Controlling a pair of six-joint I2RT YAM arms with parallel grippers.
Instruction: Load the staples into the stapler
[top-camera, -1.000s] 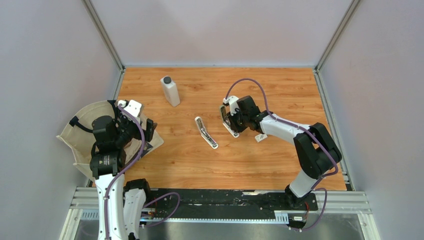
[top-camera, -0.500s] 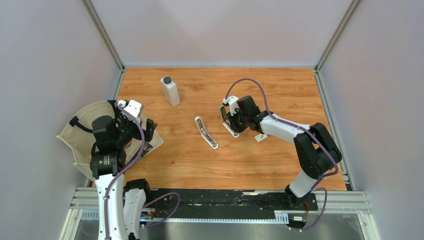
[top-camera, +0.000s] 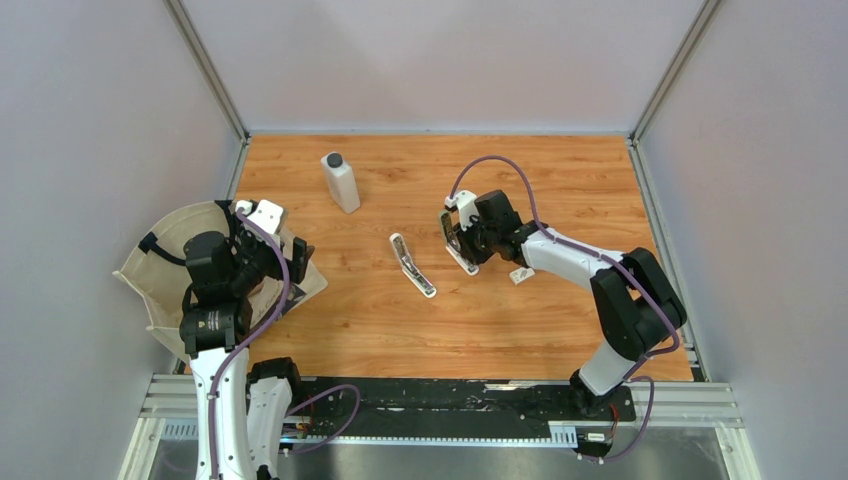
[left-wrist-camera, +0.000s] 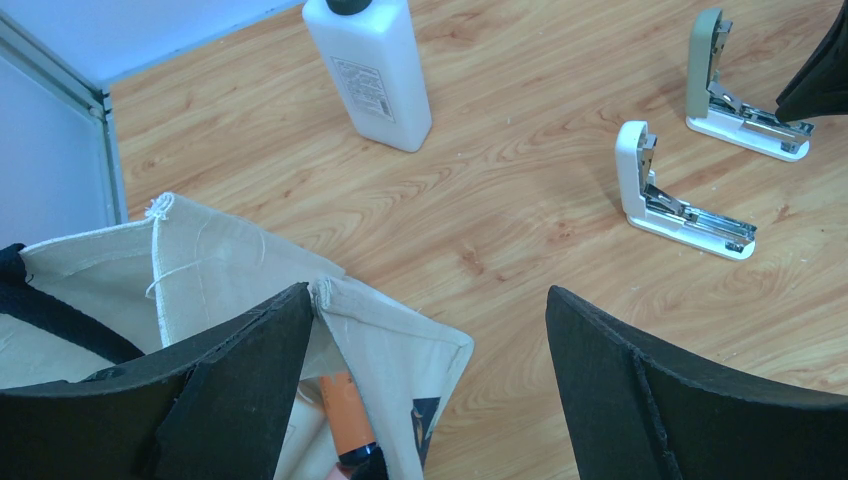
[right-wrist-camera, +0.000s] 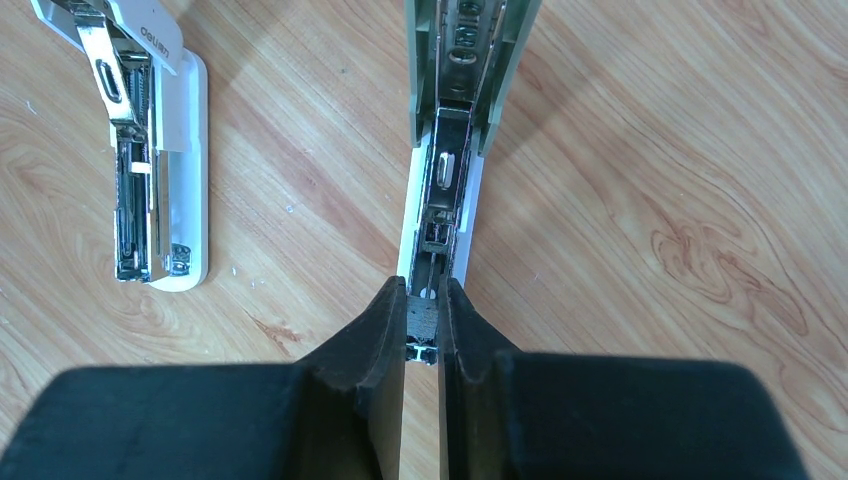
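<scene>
My right gripper (right-wrist-camera: 422, 312) is shut on a small grey strip of staples (right-wrist-camera: 421, 322), held over the front end of the open metal channel of the green stapler (right-wrist-camera: 441, 190). That stapler lies open on the wooden table, its green lid (right-wrist-camera: 470, 60) pointing away. From above, the right gripper (top-camera: 458, 243) sits at the stapler (top-camera: 452, 232). A tiny white staples box (top-camera: 521, 274) lies just right of it. A second, white stapler (right-wrist-camera: 150, 150) lies open to the left. My left gripper (left-wrist-camera: 430, 340) is open and empty above a canvas bag (left-wrist-camera: 200, 270).
A white bottle (top-camera: 341, 182) with a dark cap stands at the back left, also in the left wrist view (left-wrist-camera: 370, 70). The bag (top-camera: 170, 270) lies at the table's left edge with an orange-capped item (left-wrist-camera: 335, 410) inside. Grey walls enclose the table.
</scene>
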